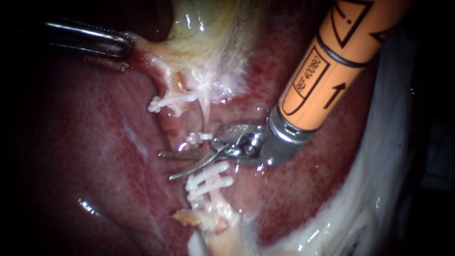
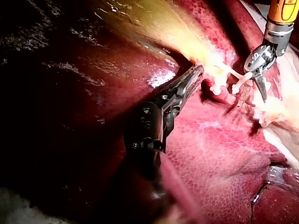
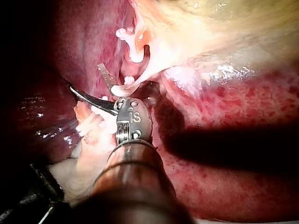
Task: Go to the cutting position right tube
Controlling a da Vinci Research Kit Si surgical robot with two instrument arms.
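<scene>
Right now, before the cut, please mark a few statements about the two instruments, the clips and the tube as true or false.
1. The right instrument has its blades open. True.
2. The left instrument holds nothing. False: its jaws are shut on the gallbladder.
3. White clips sit on the tube on either side of the blades. True.
4. The right instrument's shaft is black. False: it is orange.

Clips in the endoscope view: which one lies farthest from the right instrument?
The lowest clip, at the bottom edge below the cut stump; the others are nearer the right instrument.
</scene>
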